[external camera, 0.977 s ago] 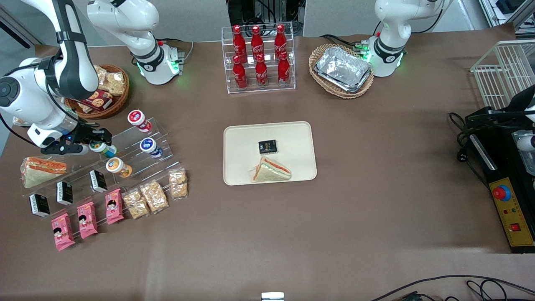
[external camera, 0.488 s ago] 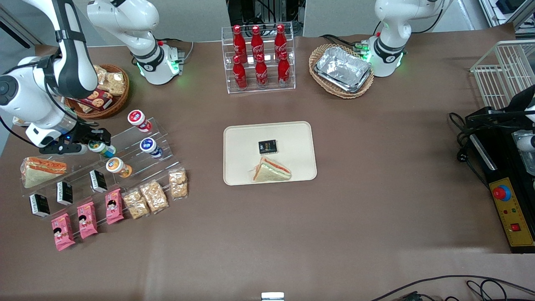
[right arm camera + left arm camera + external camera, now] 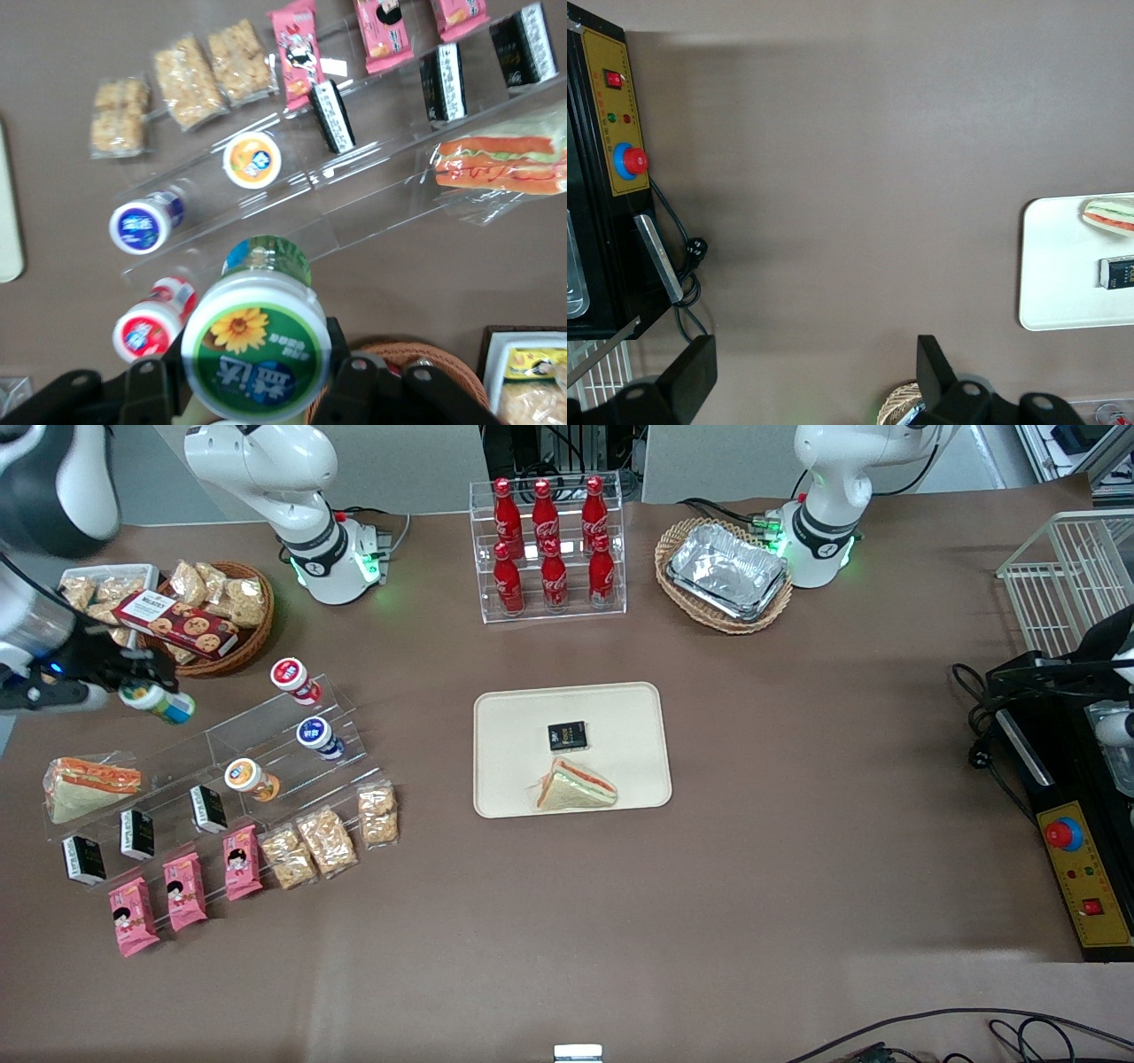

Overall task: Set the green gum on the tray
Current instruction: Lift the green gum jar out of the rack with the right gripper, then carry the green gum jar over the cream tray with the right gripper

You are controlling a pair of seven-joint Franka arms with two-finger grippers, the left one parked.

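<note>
The green gum (image 3: 158, 701) is a small bottle with a green-and-white cap and a teal and yellow label. My right gripper (image 3: 133, 686) is shut on the green gum and holds it lifted above the clear stepped rack (image 3: 266, 748), at the working arm's end of the table. In the right wrist view the gum's cap (image 3: 255, 345) fills the space between the black fingers (image 3: 146, 390). The beige tray (image 3: 514, 717) lies mid-table, well toward the parked arm from the gum, with a sandwich (image 3: 576, 788) and a small black packet (image 3: 567, 736) on it.
The rack holds a red-capped (image 3: 292, 677), a blue-capped (image 3: 316, 735) and an orange-capped bottle (image 3: 248, 779), black packets and a sandwich (image 3: 89, 784). Pink and cereal snack packs lie nearer the camera. A snack basket (image 3: 208, 615), a cola rack (image 3: 549, 549) and a foil-tray basket (image 3: 725, 574) stand farther away.
My right gripper has risen off the rack with the green gum, moving farther from the camera and away from the tray. The arm no longer covers the snack basket.
</note>
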